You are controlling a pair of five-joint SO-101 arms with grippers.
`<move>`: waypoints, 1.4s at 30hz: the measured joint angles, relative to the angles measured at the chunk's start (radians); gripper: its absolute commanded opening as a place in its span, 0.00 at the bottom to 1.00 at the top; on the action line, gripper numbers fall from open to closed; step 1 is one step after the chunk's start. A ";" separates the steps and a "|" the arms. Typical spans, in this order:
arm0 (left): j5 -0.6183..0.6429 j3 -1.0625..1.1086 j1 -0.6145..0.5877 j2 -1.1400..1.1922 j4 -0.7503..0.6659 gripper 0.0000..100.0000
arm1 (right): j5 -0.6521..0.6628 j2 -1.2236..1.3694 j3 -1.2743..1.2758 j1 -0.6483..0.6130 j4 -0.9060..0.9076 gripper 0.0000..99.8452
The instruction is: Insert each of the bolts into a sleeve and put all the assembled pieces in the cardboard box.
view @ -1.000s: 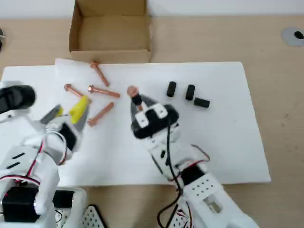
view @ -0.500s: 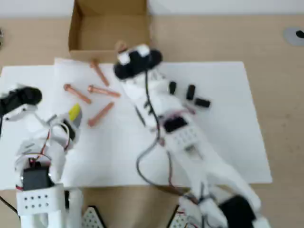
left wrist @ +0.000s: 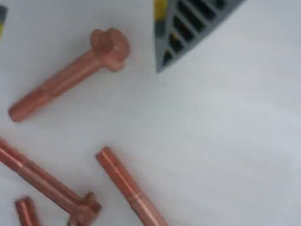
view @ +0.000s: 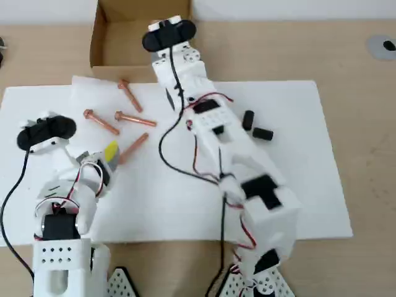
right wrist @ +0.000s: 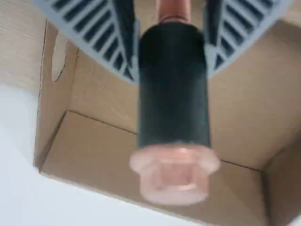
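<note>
My right gripper [right wrist: 171, 47] is shut on a black sleeve [right wrist: 173, 84] with a copper bolt through it, the bolt's head [right wrist: 174, 172] hanging below. It hangs over the open cardboard box [right wrist: 94, 155]. In the high view that arm stretches up to the box [view: 143, 72]. My left gripper [view: 96, 154] stands open low over the white sheet, and one grey finger [left wrist: 188, 28] lies beside a loose bolt [left wrist: 70, 75]. Several bolts lie on the sheet, among them one [view: 130, 96] near the box and one [view: 133, 147] by the left gripper. Two loose sleeves [view: 248, 119] [view: 263, 133] lie to the right of the arm.
A white sheet [view: 297, 185] covers most of the wooden table. The right arm's body crosses the middle of the sheet with its wires. A grey disc [view: 383, 46] sits at the far right edge.
The right arm has swung from the middle of the sheet up to the box, carrying the bolt and sleeve. The left arm has drawn back a little.
</note>
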 measured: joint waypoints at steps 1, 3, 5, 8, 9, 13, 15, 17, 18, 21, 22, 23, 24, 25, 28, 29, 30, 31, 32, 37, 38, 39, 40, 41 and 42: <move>0.000 0.000 0.006 0.000 -0.003 0.24 | 0.000 0.046 -0.043 0.008 0.003 0.01; 0.000 0.000 0.012 0.000 -0.005 0.24 | 0.000 0.141 -0.137 0.025 0.003 0.01; 0.000 0.000 0.012 0.000 -0.005 0.24 | 0.000 0.235 -0.229 0.041 0.003 0.01; 0.000 0.000 0.012 0.000 -0.005 0.24 | 0.000 0.364 -0.359 0.060 0.021 0.01; 0.000 0.000 0.012 0.000 -0.005 0.24 | 0.000 0.399 -0.397 0.061 0.041 0.01; 0.000 0.000 0.012 0.000 -0.005 0.24 | 0.000 0.485 -0.520 0.063 0.173 0.01; 0.000 0.000 0.012 0.000 -0.005 0.24 | 0.000 0.503 -0.569 0.063 0.235 0.02; 0.000 0.000 0.012 0.000 -0.005 0.24 | 0.000 0.519 -0.606 0.063 0.281 0.07; 0.000 0.000 0.012 0.000 -0.005 0.24 | 0.000 0.525 -0.620 0.063 0.301 0.11; 0.000 0.000 0.012 0.000 -0.005 0.24 | 0.011 0.528 -0.632 0.063 0.334 0.22; 0.000 0.000 0.012 0.000 -0.005 0.24 | 0.015 0.528 -0.637 0.063 0.339 0.25; 0.000 0.000 0.012 0.000 -0.005 0.24 | 0.015 0.528 -0.641 0.063 0.344 0.28; 0.000 0.000 0.012 0.000 -0.005 0.24 | 0.015 0.528 -0.646 0.063 0.344 0.30; 0.000 0.000 0.012 0.000 -0.005 0.24 | 0.015 0.528 -0.647 0.063 0.345 0.32; 0.000 0.000 0.012 0.000 -0.005 0.24 | 0.015 0.528 -0.649 0.063 0.345 0.37; 0.000 0.000 0.012 0.000 -0.005 0.24 | 0.015 0.528 -0.649 0.063 0.345 0.39; 0.000 0.000 0.012 0.000 -0.005 0.24 | 0.015 0.528 -0.649 0.063 0.345 0.39; 0.000 0.000 0.012 0.000 -0.005 0.24 | 0.015 0.528 -0.649 0.063 0.345 0.40; 0.000 0.000 0.012 0.000 -0.005 0.24 | 0.015 0.528 -0.649 0.063 0.345 0.40; 0.021 0.000 0.012 0.000 -0.005 0.24 | 0.015 0.528 -0.649 0.072 0.359 0.40; 0.032 0.000 0.012 0.000 -0.005 0.24 | 0.015 0.526 -0.649 0.075 0.381 0.40; 0.038 -0.002 0.012 0.000 -0.005 0.24 | 0.009 0.517 -0.649 0.078 0.411 0.40; 0.043 -0.009 0.012 0.000 0.002 0.24 | 0.014 0.496 -0.649 0.080 0.459 0.40; 0.046 -0.023 0.012 0.000 0.012 0.24 | 0.014 0.465 -0.649 0.083 0.520 0.40; 0.049 -0.044 0.012 0.003 0.028 0.24 | 0.015 0.427 -0.649 0.086 0.594 0.40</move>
